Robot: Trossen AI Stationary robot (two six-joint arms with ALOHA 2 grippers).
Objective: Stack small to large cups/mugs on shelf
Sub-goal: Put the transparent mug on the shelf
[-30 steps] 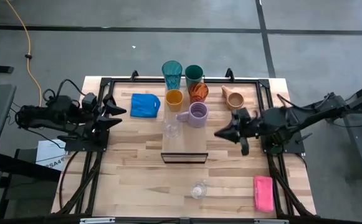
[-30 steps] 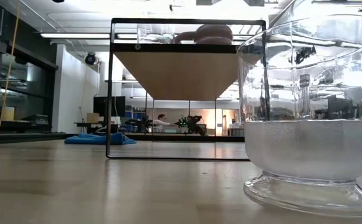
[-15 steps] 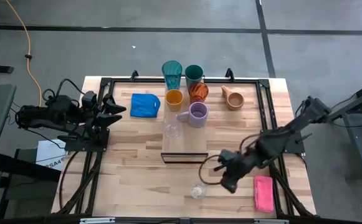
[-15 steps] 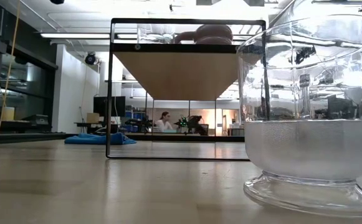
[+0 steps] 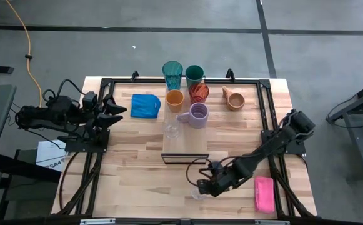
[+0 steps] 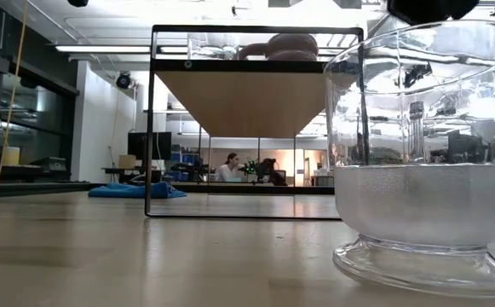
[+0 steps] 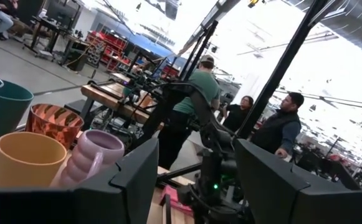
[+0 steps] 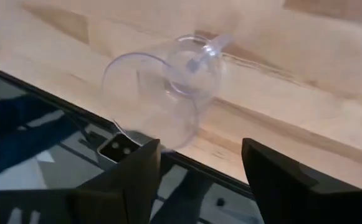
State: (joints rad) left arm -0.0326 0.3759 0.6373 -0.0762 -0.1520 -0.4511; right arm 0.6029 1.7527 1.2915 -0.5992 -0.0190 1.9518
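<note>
Right end effector (image 5: 201, 186) hangs open right above the near clear glass (image 5: 198, 191); I'd straddle the rim squarely, then squeeze gently.

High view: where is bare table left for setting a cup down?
Bare wood: the near left, left of the right tool and near clear glass; also between shelf and tan mug. Crowded: the far cluster around the lavender mug.
</note>
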